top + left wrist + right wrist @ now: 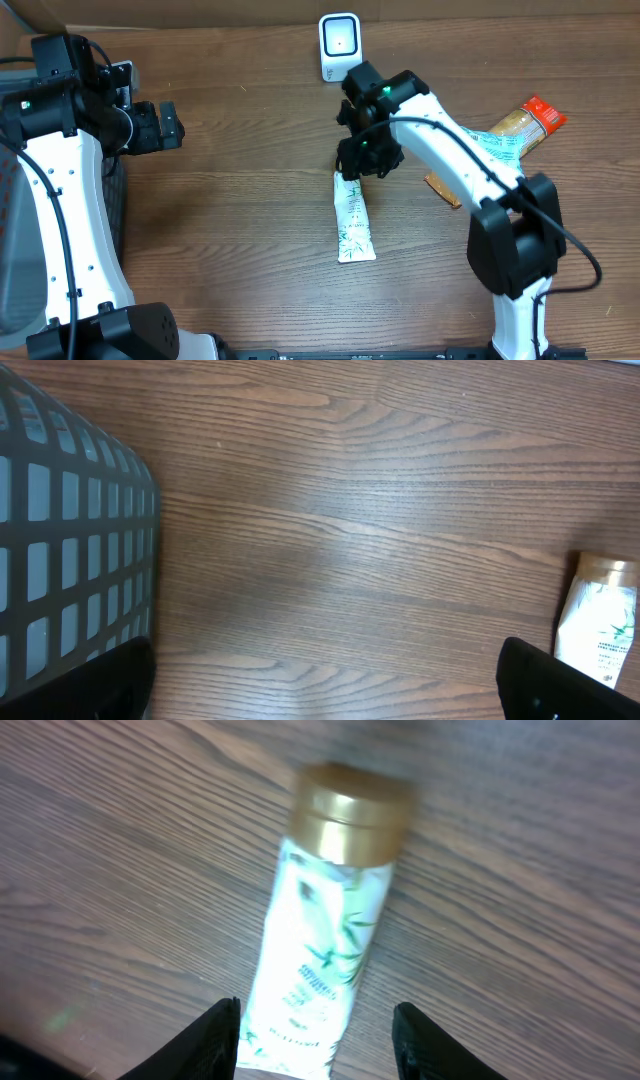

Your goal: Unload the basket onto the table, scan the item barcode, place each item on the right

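Tube (352, 220) lies flat at the tabletop (250, 200) centre, short of the scanner (339, 45) (rear edge). Right pincer (318, 1042) straddles it, part open, gripping nothing; left pincer (172, 125) wide. Scan seemingly outstanding.

Wooden table (240, 200), grey mesh basket (60, 540) at left, orange-topped pouch (527, 122) at right

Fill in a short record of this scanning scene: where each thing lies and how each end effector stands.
item: white tube with gold cap, lying flat on the wooden table
scanner: at the table's far edge, apart from the tube
right end effector: open, one finger either side of the tube, not gripping
left end effector: open, empty, near the mesh basket
other goods: snack packets at the right
barcode: not visible in any view
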Robot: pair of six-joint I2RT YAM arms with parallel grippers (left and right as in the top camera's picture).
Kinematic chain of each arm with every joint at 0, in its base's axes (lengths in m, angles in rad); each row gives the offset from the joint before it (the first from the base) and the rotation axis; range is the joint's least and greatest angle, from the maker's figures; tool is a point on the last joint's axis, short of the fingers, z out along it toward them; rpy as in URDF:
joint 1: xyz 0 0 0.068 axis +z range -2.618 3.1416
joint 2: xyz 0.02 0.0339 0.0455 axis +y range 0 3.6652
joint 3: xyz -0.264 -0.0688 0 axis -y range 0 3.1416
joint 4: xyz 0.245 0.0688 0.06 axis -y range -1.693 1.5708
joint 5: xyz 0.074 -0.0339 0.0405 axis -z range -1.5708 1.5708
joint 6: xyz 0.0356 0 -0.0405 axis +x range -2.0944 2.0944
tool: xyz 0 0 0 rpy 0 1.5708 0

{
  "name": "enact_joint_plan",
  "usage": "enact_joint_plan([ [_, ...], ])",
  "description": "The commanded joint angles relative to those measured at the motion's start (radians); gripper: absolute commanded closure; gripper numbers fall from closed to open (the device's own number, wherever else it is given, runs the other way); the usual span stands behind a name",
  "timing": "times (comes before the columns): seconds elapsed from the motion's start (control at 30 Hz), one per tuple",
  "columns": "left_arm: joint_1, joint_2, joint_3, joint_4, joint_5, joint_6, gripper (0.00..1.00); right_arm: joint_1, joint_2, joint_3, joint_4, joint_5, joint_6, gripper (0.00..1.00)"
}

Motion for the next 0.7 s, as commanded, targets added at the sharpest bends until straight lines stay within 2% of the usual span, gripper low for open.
enact_joint_plan([
  [0.0,-0.002,-0.004,0.013,0.004,0.001,0.015,0.00,0.118,-0.053,0.032,0.003,0.179,0.089,0.49],
  [0.17,-0.002,-0.004,0.013,0.004,0.001,0.015,0.00,0.263,-0.037,-0.003,0.072,0.435,0.209,0.43],
  [0.3,-0.002,-0.003,0.013,0.004,0.001,0.015,0.00,0.350,-0.007,-0.058,0.166,0.637,0.227,0.29],
  [0.6,-0.002,-0.003,0.013,0.004,0.001,0.015,0.00,0.358,0.057,-0.119,0.217,0.725,0.218,0.27],
  [0.67,-0.002,-0.003,0.013,0.004,0.001,0.015,0.00,0.358,0.078,-0.119,0.223,0.724,0.218,0.23],
])
